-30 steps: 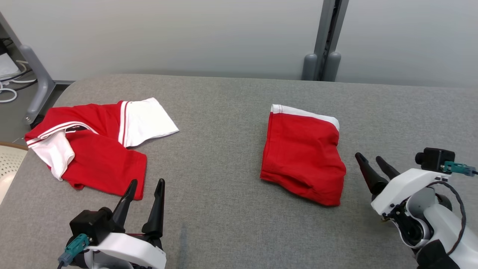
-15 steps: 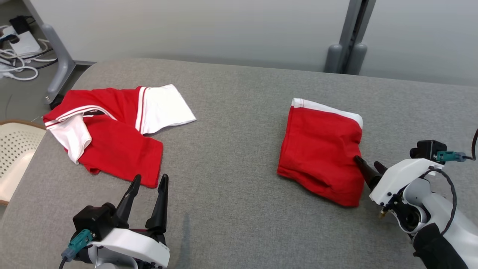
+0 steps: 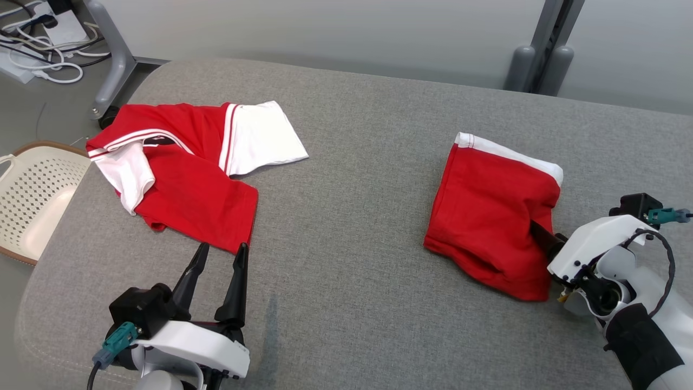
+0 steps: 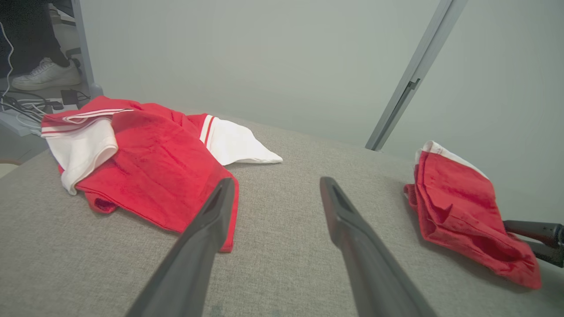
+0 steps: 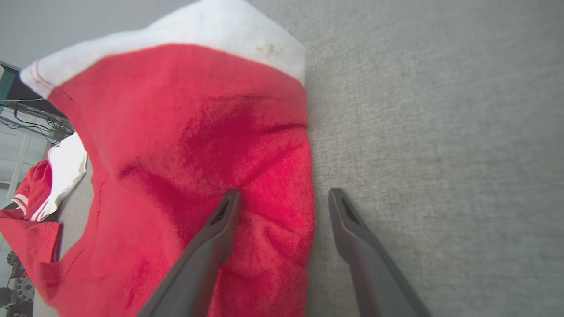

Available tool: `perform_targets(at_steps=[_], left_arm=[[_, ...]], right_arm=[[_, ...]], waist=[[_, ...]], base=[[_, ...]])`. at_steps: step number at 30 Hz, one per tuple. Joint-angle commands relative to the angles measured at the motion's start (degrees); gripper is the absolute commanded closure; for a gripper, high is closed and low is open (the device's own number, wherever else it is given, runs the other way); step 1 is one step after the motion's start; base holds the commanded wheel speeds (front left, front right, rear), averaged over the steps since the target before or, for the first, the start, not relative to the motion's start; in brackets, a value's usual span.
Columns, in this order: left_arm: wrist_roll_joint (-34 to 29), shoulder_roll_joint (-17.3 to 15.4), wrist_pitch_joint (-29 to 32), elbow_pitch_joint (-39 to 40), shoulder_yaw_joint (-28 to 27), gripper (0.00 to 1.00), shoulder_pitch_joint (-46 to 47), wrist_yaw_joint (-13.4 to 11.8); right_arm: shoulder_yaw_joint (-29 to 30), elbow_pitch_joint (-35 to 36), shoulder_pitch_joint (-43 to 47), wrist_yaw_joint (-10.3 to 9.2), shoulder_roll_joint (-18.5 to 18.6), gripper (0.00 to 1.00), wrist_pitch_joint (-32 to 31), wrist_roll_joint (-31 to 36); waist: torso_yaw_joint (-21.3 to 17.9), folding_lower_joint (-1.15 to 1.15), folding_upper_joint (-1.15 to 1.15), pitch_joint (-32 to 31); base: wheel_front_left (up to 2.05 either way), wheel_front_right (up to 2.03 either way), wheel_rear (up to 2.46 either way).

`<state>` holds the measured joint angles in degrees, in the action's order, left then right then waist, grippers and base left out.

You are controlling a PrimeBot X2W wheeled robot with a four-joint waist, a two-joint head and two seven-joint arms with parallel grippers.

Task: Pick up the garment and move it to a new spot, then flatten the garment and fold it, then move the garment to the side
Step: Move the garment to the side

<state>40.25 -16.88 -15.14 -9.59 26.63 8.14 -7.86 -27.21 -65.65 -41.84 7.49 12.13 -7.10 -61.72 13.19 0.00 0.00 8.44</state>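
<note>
Straddling the right edge of the folded red garment [image 3: 490, 216], the right gripper [image 5: 282, 196] stands wide, one finger over the cloth, the other over the grey table [image 3: 346, 227]. At the left lies a rumpled red-and-white shirt [image 3: 184, 179], with the left gripper [image 3: 221, 252] wide at its near edge.

Here's what I'm seeing: grey fabric counter [image 3: 352, 162], plain pale wall [image 3: 325, 32] at the far side, cream basket [image 3: 38, 184] and tangled cables [image 3: 59, 67] on the floor [image 3: 27, 114], left.
</note>
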Motion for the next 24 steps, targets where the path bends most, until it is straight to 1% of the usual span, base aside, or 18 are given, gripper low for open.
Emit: perform_targets(at_steps=[1, 2, 3, 4, 5, 6, 11, 16, 18, 24], left_arm=[[-0.54, 0.06, -0.09, -0.08, -0.25, 0.0, 0.77, 0.15], [-0.6, 0.09, -0.09, -0.17, -0.24, 0.0, 0.75, 0.17], [-0.64, 0.09, -0.09, -0.2, -0.24, 0.0, 0.74, 0.18], [-0.67, 0.1, -0.09, -0.26, -0.25, 0.0, 0.7, 0.17], [-0.66, 0.08, -0.09, -0.34, -0.29, 0.0, 0.64, 0.19], [-0.64, 0.04, -0.09, -0.41, -0.33, 0.0, 0.59, 0.19], [-0.6, -0.09, -0.1, -0.54, -0.5, 0.0, 0.37, 0.05], [-0.73, -0.11, -0.1, -0.08, -0.57, 0.0, -0.05, -0.15], [-0.77, -0.23, -0.11, 0.27, -0.62, 0.0, -0.15, -0.17], [-1.85, -0.01, 0.0, 0.89, 1.04, 0.0, 1.39, 1.3]], right_arm=[[-0.12, -0.67, 0.45, 0.02, -0.8, 0.0, -1.51, -1.05], [-0.23, -0.84, 0.6, 0.01, -0.85, 0.0, -2.03, -1.27], [-0.28, -1.0, 0.79, 0.01, -0.94, 0.05, -2.4, -1.66], [-0.27, -1.03, 0.94, 0.01, -1.05, 0.55, -2.63, -1.84], [-0.26, -1.0, 1.09, 0.01, -1.07, 0.76, -2.75, -2.08], [-0.28, -0.94, 1.2, 0.01, -1.05, 1.0, -2.69, -2.25], [-0.14, 0.49, 0.9, 0.02, -0.48, 1.0, -0.66, -2.85], [-1.24, 3.51, -0.1, 0.02, 0.65, 1.0, 3.32, -2.04], [-2.28, 4.9, -0.48, 0.02, 1.36, 1.0, 4.27, -1.45], [-5.49, 8.84, -1.97, 0.02, 4.19, 1.0, 5.12, -0.1]], waist=[[0.39, 0.0, 0.0, 0.12], [0.53, 0.0, 0.0, 0.1], [0.66, 0.0, 0.0, 0.07], [0.75, 0.0, 0.0, 0.0], [0.83, 0.0, 0.0, -0.08], [0.88, 0.0, 0.0, -0.18], [0.75, 0.0, 0.0, -0.67], [-0.28, 0.0, 0.0, -1.2], [-1.11, 0.0, 0.0, -1.26], [-5.05, 0.0, 0.0, -0.58]], base=[[0.0, 0.0, 0.0], [0.0, 0.0, 0.0], [0.0, 0.0, 0.0], [0.0, 0.0, 0.0], [0.0, 0.0, 0.0], [0.0, 0.0, 0.0], [0.0, 0.0, 0.0], [0.0, 0.0, 0.0], [0.0, 0.0, 0.0], [0.0, 0.0, 0.0]])
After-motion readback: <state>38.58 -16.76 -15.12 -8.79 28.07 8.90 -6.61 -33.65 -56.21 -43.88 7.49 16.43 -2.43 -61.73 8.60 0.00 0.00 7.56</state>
